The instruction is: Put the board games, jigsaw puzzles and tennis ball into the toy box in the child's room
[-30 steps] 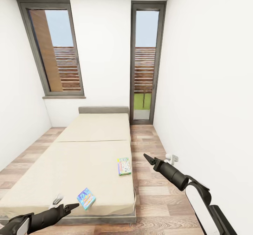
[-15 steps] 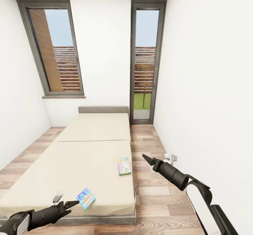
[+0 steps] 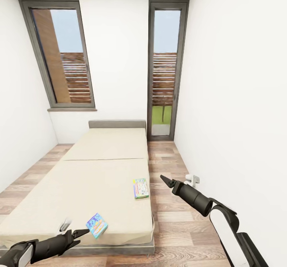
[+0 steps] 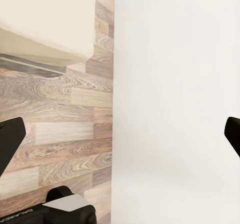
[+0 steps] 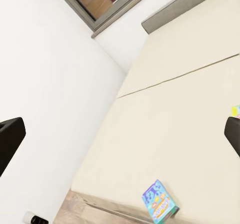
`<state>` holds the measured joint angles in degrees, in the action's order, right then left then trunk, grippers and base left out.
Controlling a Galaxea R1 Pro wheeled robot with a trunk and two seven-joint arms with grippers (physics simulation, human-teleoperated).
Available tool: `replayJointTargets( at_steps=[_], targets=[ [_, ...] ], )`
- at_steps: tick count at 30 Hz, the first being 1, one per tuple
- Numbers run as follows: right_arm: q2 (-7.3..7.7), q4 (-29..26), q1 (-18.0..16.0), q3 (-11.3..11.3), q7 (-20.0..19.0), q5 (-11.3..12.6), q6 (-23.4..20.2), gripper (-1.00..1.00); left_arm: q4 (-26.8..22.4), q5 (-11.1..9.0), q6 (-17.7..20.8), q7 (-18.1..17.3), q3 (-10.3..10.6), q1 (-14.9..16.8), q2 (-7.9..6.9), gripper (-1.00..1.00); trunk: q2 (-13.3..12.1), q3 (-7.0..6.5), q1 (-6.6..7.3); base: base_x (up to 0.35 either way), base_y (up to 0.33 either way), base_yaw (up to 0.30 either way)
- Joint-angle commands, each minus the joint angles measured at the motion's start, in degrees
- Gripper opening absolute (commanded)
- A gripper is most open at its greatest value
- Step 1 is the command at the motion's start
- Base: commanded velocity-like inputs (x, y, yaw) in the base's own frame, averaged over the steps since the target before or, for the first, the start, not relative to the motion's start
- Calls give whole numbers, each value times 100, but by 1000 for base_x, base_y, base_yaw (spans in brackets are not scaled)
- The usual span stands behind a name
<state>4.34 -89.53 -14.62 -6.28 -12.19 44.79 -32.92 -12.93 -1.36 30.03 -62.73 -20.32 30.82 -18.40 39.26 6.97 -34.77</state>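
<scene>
Two board games lie on the beige bed (image 3: pixel 99 179). The blue one (image 3: pixel 97 225) sits near the foot edge, and the pale green-edged one (image 3: pixel 140 188) is by the bed's right edge. My left gripper (image 3: pixel 77 232) hovers open just left of the blue game, apart from it. Over the floor to the right of the bed, my right gripper (image 3: pixel 164 179) is open and empty. The right wrist view looks across the bed (image 5: pixel 175 108) at the blue board game (image 5: pixel 159 201). The table, toy box, jigsaw puzzles and tennis ball are out of view.
A wood floor strip (image 3: pixel 171 219) runs between the bed and the white right wall (image 3: pixel 239 119). A glass door (image 3: pixel 164 71) and a window (image 3: pixel 59 55) are at the far end. The left wrist view shows the bed corner (image 4: pixel 50 18), floor and wall.
Almost nothing has changed. My right gripper has drifted slightly to the left, and both board games lie where they were.
</scene>
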Motion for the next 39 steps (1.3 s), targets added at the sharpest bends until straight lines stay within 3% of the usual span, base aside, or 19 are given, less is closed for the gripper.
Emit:
replayJointTargets(
  at_steps=[1, 29, 32, 39],
  targets=[
    [1, -3, -5, 3, -3, 15, -21, 100, 0, -14, 56, -15, -7, 2, -3, 100, 50, 28, -24, 0, 0, 0],
    [-3, 4, -4, 39, -3, 13, -21, 100, -9, -32, 67, -24, -64, -15, 2, 100, 1173, 531, -639, 0, 0, 0],
    [-3, 7, -5, 39, -3, 13, -21, 100, -29, -37, 98, -49, -136, -1, -7, 100, 1294, 585, -705, 0, 0, 0],
    [-1, 14, -5, 47, -3, 13, -21, 100, -57, -30, 114, -404, -588, 32, -56, 100, 1574, 711, -859, 0, 0, 0]
  ],
)
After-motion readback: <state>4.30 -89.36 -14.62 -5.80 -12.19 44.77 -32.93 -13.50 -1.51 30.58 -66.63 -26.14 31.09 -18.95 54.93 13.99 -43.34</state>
